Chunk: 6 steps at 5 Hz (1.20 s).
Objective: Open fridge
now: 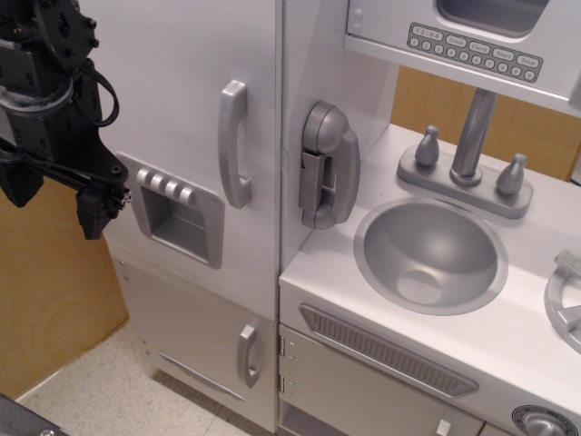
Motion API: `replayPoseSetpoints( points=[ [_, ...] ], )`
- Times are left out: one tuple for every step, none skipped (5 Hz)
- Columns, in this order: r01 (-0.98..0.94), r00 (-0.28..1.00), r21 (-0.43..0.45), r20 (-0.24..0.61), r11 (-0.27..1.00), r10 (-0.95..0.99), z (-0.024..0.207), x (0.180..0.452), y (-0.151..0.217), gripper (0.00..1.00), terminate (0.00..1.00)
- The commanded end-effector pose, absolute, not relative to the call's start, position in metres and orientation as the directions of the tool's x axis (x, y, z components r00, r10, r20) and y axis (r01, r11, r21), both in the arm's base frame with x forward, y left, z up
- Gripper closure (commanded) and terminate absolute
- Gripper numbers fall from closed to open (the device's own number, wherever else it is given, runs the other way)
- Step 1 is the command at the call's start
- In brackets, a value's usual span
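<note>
The tall white fridge [182, 82] stands at the left of the toy kitchen with its large door shut. The door's long curved silver handle [233, 143] runs down near its right edge. The silver ice-dispenser panel [178, 214] with buttons sits lower left on the door. My black gripper [56, 198] hangs at the fridge's left edge, just left of the dispenser panel and well away from the handle. Its two fingers [93, 216] point down, spread apart and holding nothing. The fridge's inside is hidden.
A smaller lower door with a short silver handle [248, 354] sits below. A grey toy phone [327, 165] hangs on the fridge's side wall. To the right are a sink [431, 254], a faucet [472, 136] and a grey-vented front panel [390, 352]. A brown board [45, 300] is at the left.
</note>
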State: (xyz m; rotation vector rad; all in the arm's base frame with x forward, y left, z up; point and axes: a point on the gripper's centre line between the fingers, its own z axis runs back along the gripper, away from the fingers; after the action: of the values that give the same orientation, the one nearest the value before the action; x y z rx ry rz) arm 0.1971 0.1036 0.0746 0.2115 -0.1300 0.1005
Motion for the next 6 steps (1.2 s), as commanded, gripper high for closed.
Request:
replayPoseSetpoints(
  points=[
    [-0.113,0.987,0.203,0.139,0.973,0.086,0.075,0.197,0.104,0.0,0.0],
    [-0.098,0.985,0.175,0.155,0.98,0.07,0.074,0.222,0.083,0.0,0.0],
    [-0.122,0.982,0.164,0.161,0.979,0.095,0.073,0.247,0.071,0.0,0.0],
    [-0.071,0.984,0.135,0.172,0.988,0.047,0.069,0.255,0.048,0.0,0.0],
    [-0.024,0.975,0.124,0.222,0.992,-0.004,0.066,0.267,0.04,0.0,0.0],
    [-0.014,0.961,0.105,0.278,0.994,-0.015,0.064,0.281,0.039,0.0,0.0]
  ],
)
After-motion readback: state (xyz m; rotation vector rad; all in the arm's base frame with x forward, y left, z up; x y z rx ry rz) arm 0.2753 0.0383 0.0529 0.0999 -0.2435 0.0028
